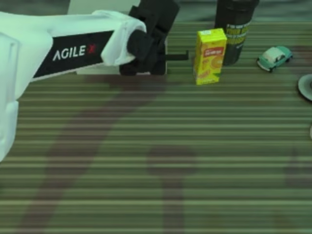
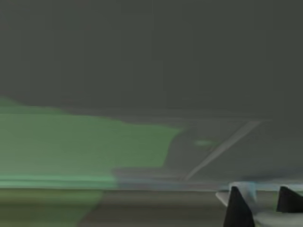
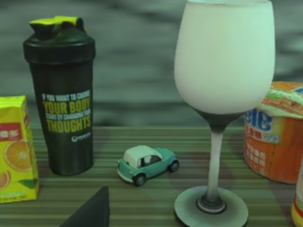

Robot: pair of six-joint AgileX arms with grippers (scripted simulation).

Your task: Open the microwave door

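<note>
Up at the table's point(image 1: 146, 146) far left, the left hand point(image 1: 183, 56) was against the microwave point(image 1: 97, 7), mostly hidden under the arm; its fingers' state couldn't be told. A yellow carton point(image 1: 210, 55) stood just right of it.

light: dim, even | shadows: soft arm shadows on table point(image 1: 146, 146) | left wrist view: murky

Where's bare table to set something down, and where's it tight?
Free: the whole near half of the table, below the carton and left arm. Crowded: the far edge, where the left hand sits at the microwave, next to carton, shaker, toy car and glass.
</note>
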